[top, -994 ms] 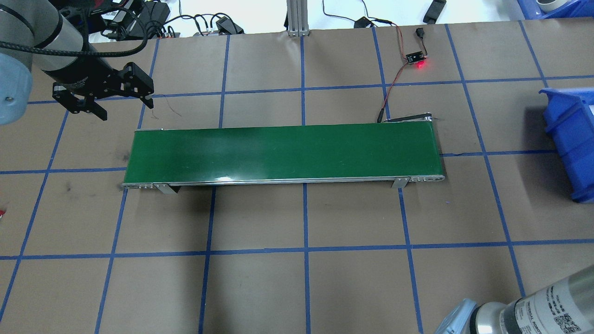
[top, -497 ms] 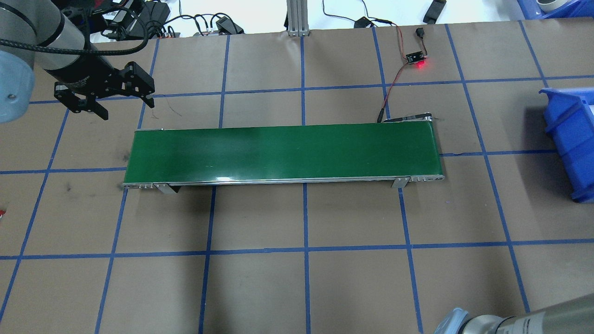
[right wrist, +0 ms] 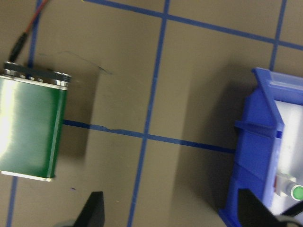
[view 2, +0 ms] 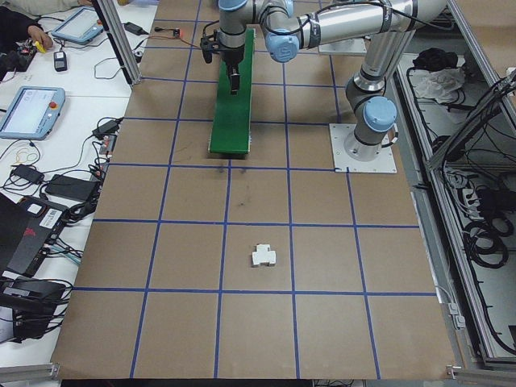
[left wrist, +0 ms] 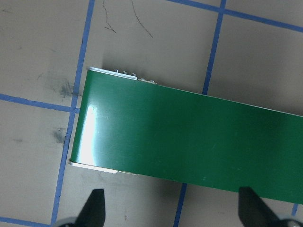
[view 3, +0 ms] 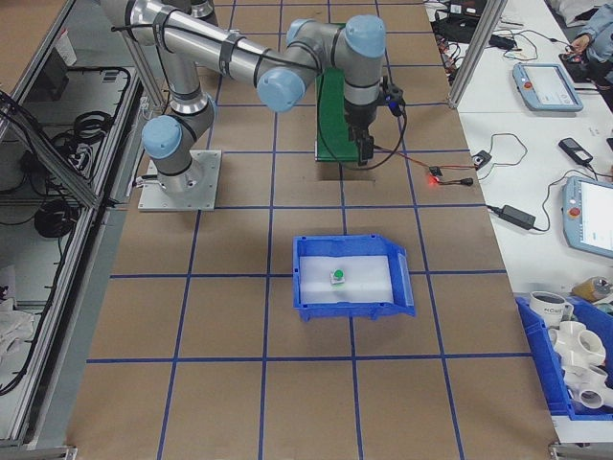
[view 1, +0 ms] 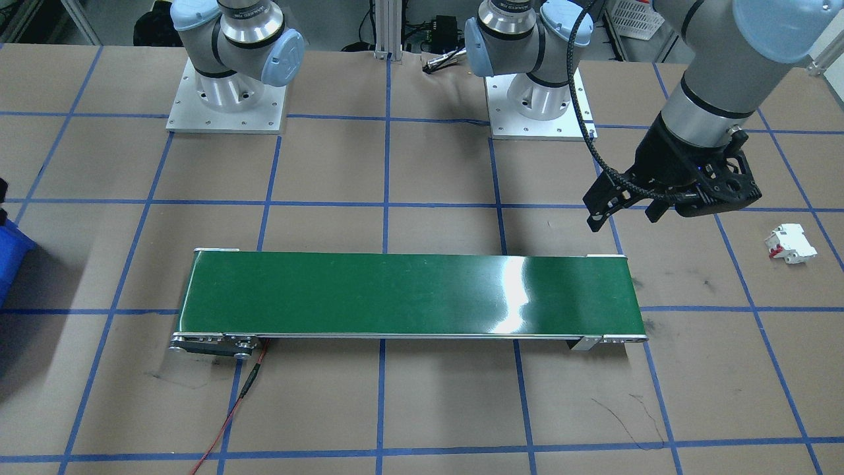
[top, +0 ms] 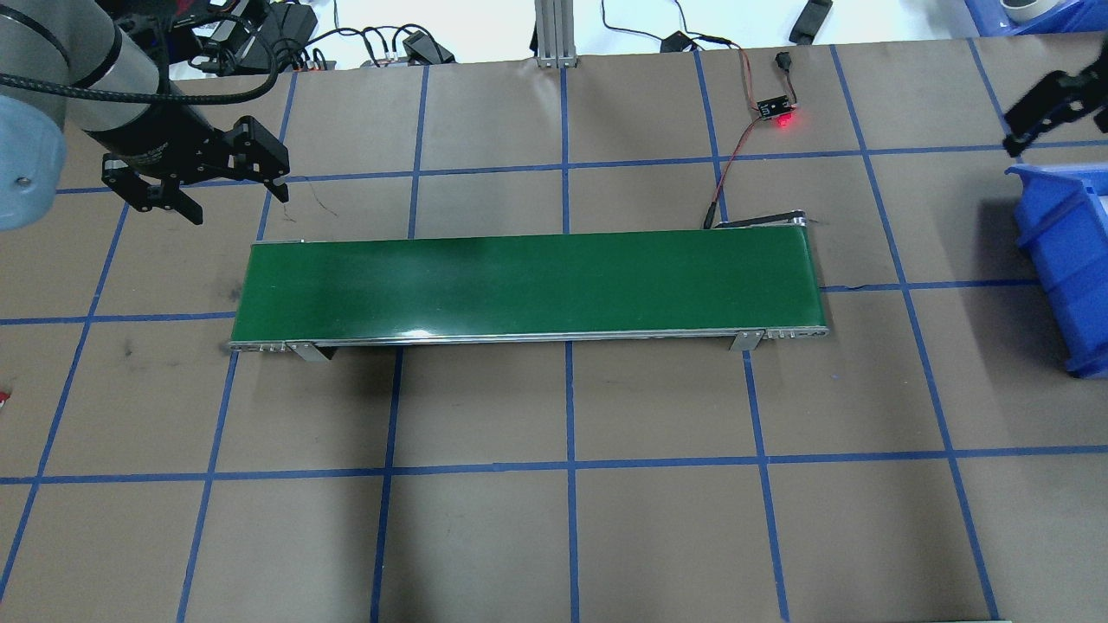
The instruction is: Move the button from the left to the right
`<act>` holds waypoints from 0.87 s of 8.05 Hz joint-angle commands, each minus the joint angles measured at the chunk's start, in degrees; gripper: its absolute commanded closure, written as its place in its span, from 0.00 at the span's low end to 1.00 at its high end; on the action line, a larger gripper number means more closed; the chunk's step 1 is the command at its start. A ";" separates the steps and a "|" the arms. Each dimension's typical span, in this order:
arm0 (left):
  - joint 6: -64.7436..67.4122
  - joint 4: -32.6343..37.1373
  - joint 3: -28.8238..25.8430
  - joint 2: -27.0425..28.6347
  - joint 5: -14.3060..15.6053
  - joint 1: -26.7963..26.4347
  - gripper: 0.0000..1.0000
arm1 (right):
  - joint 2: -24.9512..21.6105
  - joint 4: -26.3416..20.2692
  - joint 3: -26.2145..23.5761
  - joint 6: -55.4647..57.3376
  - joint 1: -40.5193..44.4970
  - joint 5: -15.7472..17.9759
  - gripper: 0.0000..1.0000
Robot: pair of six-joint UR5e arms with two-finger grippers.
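Note:
The button [view 3: 337, 276], with its round green cap, lies inside the blue bin [view 3: 350, 247]; in the right wrist view the button [right wrist: 297, 192] peeks out just inside the bin's [right wrist: 255, 142] near wall. My right gripper [right wrist: 170, 213] hangs open and empty between the green conveyor's right end [right wrist: 33, 127] and the bin. My left gripper [top: 232, 197] is open and empty, hovering just behind the conveyor's [top: 528, 285] left end. The left gripper [view 1: 626, 211] holds nothing in the front view either.
A white blocky breaker with red parts [view 1: 790, 243] lies on the table on my far left. A small board with a red light [top: 775, 108] and its wires sits behind the conveyor's right end. Blue tape lines grid the brown tabletop.
My right arm's forearm has left the bottom right corner of the overhead view, and its gripper now shows at the top right near the bin. The left gripper has barely moved.

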State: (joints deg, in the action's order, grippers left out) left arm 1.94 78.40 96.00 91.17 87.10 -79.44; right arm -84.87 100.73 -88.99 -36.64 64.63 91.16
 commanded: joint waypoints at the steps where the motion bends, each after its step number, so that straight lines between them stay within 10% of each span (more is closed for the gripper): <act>1: -0.09 0.00 0.06 -0.11 0.00 -0.01 0.00 | -3.19 0.08 0.22 14.71 16.18 -0.46 0.00; 7: -0.53 0.00 0.24 -0.38 0.08 0.08 0.00 | -3.55 2.81 0.05 26.80 30.03 0.77 0.00</act>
State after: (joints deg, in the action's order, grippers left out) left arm 1.54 78.37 96.18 90.83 87.10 -79.45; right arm -88.46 103.32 -88.87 -10.27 93.96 91.81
